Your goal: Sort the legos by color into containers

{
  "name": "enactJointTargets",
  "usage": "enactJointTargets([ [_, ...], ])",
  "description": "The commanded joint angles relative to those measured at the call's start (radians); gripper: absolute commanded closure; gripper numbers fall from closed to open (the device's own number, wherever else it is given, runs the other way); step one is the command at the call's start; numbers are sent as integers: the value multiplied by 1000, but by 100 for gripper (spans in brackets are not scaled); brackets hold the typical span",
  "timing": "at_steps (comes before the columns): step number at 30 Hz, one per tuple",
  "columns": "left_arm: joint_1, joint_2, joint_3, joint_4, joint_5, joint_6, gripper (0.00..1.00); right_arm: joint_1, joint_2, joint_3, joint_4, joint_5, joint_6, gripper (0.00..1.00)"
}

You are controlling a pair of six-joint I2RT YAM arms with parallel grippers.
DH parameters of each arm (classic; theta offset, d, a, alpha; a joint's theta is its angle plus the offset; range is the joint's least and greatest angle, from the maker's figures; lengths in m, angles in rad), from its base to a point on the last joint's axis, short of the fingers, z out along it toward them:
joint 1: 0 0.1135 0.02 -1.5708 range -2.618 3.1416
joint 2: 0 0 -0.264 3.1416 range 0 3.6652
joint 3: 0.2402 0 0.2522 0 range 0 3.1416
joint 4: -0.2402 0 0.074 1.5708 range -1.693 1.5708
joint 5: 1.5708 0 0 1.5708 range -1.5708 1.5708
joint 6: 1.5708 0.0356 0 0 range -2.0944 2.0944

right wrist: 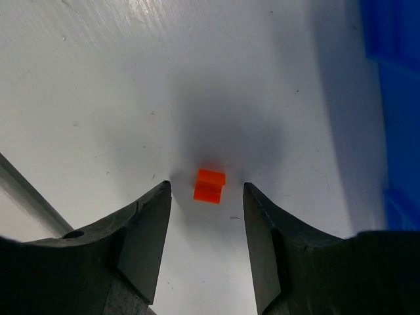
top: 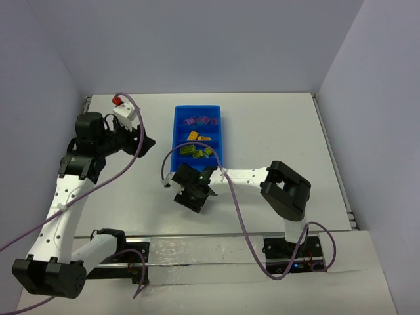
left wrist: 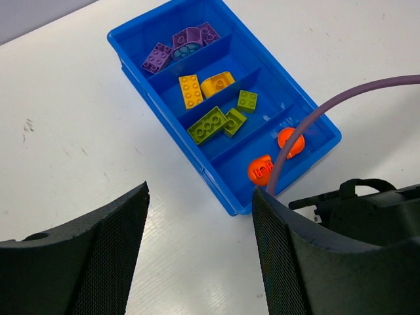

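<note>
The blue tray [top: 178, 134] lies at the table's middle back. In the left wrist view its [left wrist: 230, 200] four compartments hold purple legos [left wrist: 180, 46], yellow legos [left wrist: 203, 86], green legos [left wrist: 223, 121] and two round orange legos [left wrist: 275, 157]. A small orange lego [right wrist: 209, 186] lies on the white table just near of the tray. My right gripper [right wrist: 206, 190] is open and low over it, the piece between the fingertips, untouched. That gripper [top: 192, 195] hides the piece in the top view. My left gripper [left wrist: 200, 193] is open and empty, raised left of the tray [top: 144, 146].
A purple cable [left wrist: 328, 108] crosses over the tray's near corner. The tray's blue wall [right wrist: 394, 98] is behind my right gripper. A metal rail [top: 197, 246] runs along the table's near edge. Grey walls enclose the table.
</note>
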Motion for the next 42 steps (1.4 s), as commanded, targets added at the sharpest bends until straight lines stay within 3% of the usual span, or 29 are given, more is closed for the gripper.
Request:
enactJointTargets([
  [1, 4, -26, -12, 39, -21, 9, 29, 5, 25, 45, -7, 3, 25, 45],
  [6, 4, -34, -20, 32, -30, 17, 29, 3, 55, 39, 4, -20, 7, 46],
  [12, 4, -30, -28, 37, -34, 20, 30, 1, 60, 17, 28, -41, -3, 57],
  [23, 4, -34, -38, 35, -41, 25, 29, 7, 25, 9, 17, -64, -34, 100],
  [27, 4, -30, -36, 32, -50, 22, 25, 7, -29, 32, 1, -89, -54, 100],
  [29, 4, -25, -29, 26, -53, 18, 1, 8, -62, 48, -4, -110, -61, 100],
  [37, 14, -12, -2, 48, -48, -45, 1, -4, -187, 168, -36, -118, -82, 100],
  [42, 50, 53, 64, 42, -52, -107, 1, -103, -202, 261, -63, -132, -86, 100],
])
